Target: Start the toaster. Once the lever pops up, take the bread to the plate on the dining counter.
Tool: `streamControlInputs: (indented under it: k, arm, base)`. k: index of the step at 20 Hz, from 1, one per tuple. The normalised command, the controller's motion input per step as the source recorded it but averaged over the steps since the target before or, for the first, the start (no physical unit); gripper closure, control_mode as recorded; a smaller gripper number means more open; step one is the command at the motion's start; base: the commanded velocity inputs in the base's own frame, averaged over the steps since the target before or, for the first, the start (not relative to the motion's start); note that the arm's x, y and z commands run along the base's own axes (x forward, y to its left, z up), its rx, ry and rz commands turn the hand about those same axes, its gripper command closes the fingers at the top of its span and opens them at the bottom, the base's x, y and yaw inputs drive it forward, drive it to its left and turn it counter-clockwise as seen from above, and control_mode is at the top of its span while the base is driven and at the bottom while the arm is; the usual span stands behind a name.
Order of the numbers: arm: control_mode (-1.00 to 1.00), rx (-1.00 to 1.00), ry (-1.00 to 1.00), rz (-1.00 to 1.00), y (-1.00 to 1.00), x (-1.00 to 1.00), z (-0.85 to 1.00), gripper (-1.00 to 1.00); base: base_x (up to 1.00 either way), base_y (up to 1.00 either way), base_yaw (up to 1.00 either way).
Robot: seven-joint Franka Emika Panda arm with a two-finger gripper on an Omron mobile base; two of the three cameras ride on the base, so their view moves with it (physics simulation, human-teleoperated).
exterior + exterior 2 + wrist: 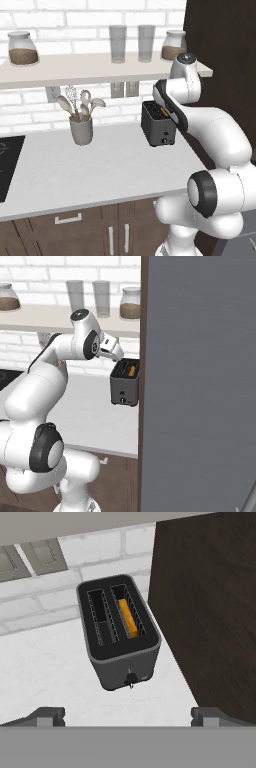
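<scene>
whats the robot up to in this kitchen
The white arm is reaching over the worktop toward the black toaster, which stands by the brick wall next to a dark cabinet side. The gripper hangs above and in front of the toaster, fingers spread wide and holding nothing. The bread sits down in the toaster's right slot as the hand view shows it, with just its orange top edge showing. The small lever on the toaster's front has been pushed down.
</scene>
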Motion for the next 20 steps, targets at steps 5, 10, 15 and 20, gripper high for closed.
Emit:
streamControlInputs:
  k: [5, 10, 15, 20]
  arm:
    - [-1.00, 0.00, 0.00, 0.00, 0.00, 0.00, 0.00, -1.00]
    - [-1.00, 0.00, 0.00, 0.00, 0.00, 0.00, 0.00, -1.00]
    - [-1.00, 0.00, 0.00, 0.00, 0.00, 0.00, 0.00, -1.00]
    - [-1.00, 0.00, 0.00, 0.00, 0.00, 0.00, 0.00, -1.00]
  base:
    - [0.00, 0.00, 0.00]
    - [0.00, 0.00, 0.00]
    - [0.00, 0.00, 0.00]
    - [0.00, 0.00, 0.00]
